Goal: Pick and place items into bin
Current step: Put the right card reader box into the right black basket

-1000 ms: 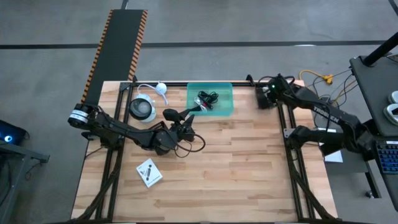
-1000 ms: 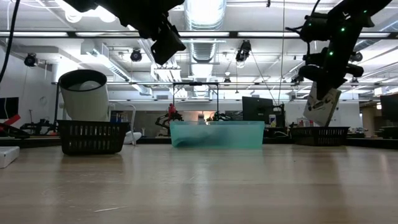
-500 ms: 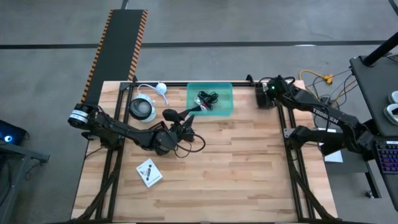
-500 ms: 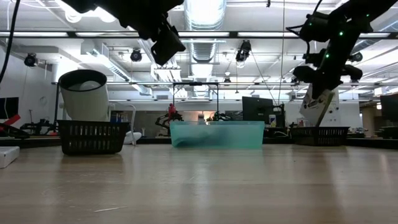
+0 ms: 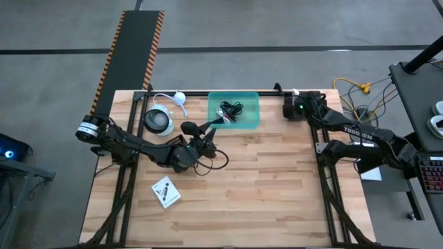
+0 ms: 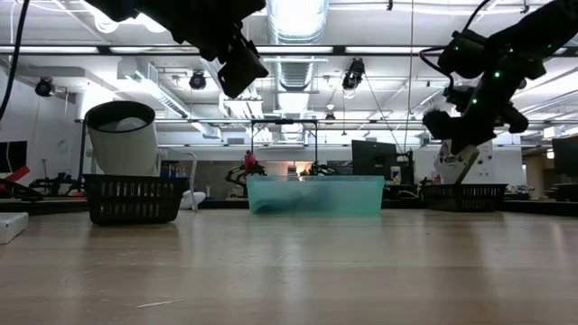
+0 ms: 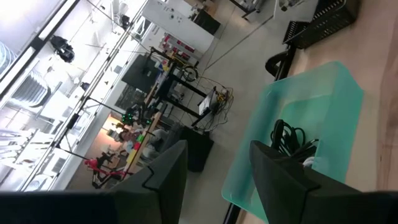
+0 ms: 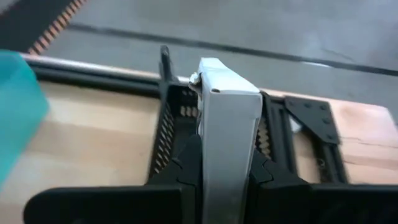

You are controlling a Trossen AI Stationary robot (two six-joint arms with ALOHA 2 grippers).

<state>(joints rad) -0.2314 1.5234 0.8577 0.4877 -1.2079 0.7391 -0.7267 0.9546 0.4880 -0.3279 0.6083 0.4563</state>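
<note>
Packet (image 8: 227,124) gripped in the right pincer (image 8: 225,163) has swung lower toward the bin (image 5: 233,111); left pincer (image 7: 214,171) unchanged, empty, apart.

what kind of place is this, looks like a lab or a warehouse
Probably a robotics lab or workshop: a butcher-block table on a black frame, exposed ceiling ducts with track lights overhead, and benches with monitors and gear behind the teal bin.

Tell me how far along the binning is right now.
Done: black cables already lie in the teal bin. In hand: the right gripper is shut on a white packet, raised over the black basket at the table's far right, beside the bin. The left gripper hangs open near the bin, holding nothing. Left: another white packet lies on the table, near the front left.
</note>
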